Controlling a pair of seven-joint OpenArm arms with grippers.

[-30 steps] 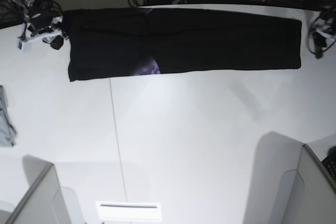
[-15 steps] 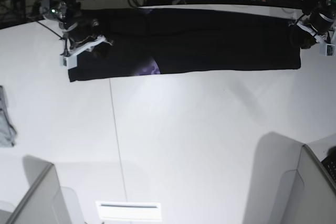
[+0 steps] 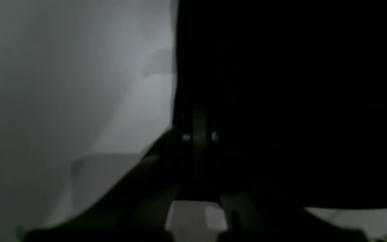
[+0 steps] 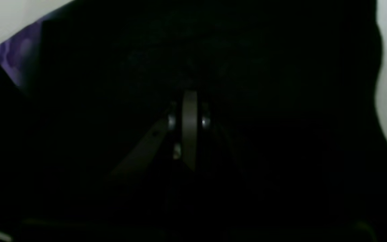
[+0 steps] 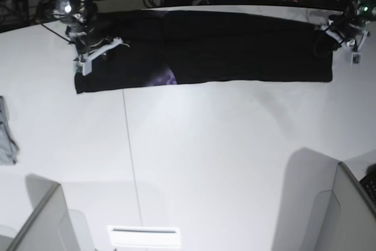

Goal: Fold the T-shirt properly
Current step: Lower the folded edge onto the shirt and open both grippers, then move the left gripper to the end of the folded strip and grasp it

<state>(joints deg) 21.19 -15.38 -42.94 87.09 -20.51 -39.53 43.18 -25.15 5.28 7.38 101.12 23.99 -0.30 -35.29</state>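
Both ends of the large black cloth T-shirt (image 5: 235, 45), which is lying as a long flat band along the far edge of the white table (image 5: 205, 157), are being pinched. The left gripper (image 5: 332, 37) and right gripper (image 5: 97, 49) are clamping together on the T-shirt. Thin purchase is risking slip; uneven lifting would be skewing the fold.
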